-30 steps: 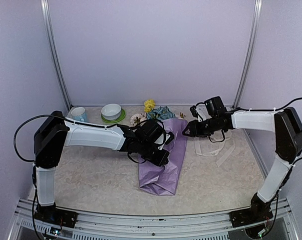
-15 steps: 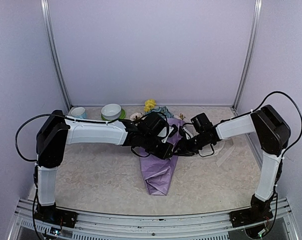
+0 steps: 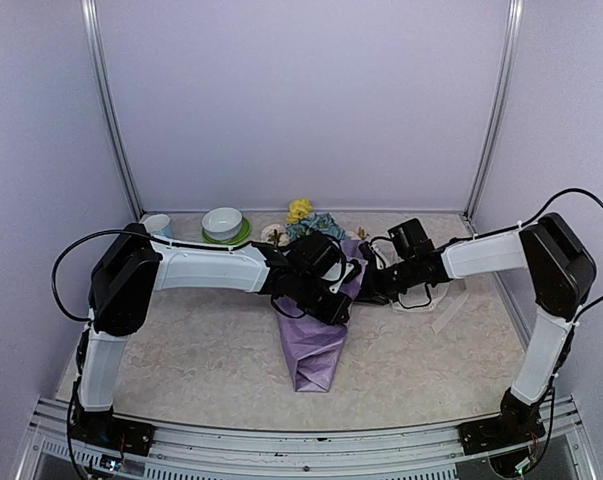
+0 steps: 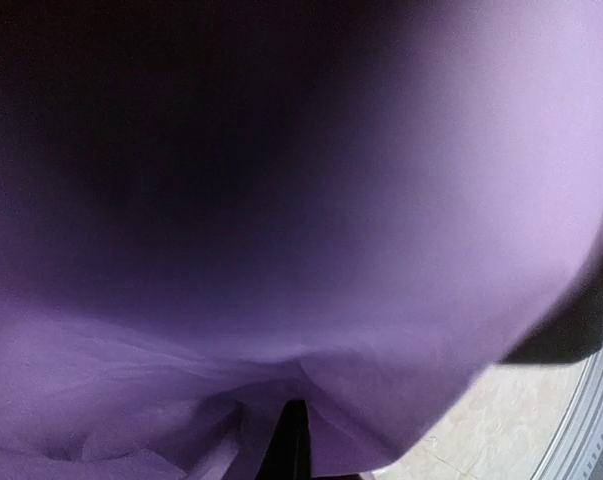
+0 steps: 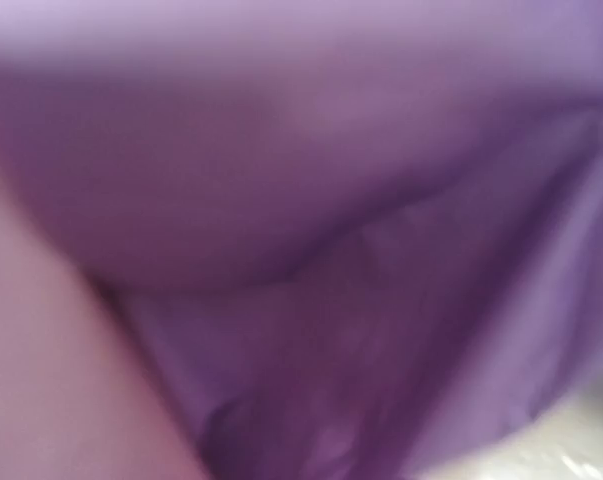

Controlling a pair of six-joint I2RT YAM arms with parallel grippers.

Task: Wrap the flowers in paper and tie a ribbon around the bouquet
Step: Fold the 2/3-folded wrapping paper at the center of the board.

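The lilac paper (image 3: 314,350) lies folded into a narrow cone at the table's middle, its point toward the near edge. The flowers (image 3: 308,222) stick out of its far end, yellow and blue heads showing. My left gripper (image 3: 333,303) sits on the cone's upper part, shut on a fold of paper (image 4: 381,250) that fills its wrist view, its dark fingertips (image 4: 293,445) together. My right gripper (image 3: 369,290) presses against the cone's right side; paper (image 5: 361,300) blurs its whole wrist view and hides its jaws. The cream ribbon (image 3: 451,312) lies on the table to the right.
A white bowl on a green saucer (image 3: 223,224) and a light blue cup (image 3: 156,226) stand at the back left. Metal posts (image 3: 111,120) and lilac walls close the back and sides. A rail (image 3: 281,440) runs along the near edge.
My right gripper has swung left from beside the ribbon to the paper's right side. The paper has been folded narrower into a cone. My left gripper shifted slightly right with it.
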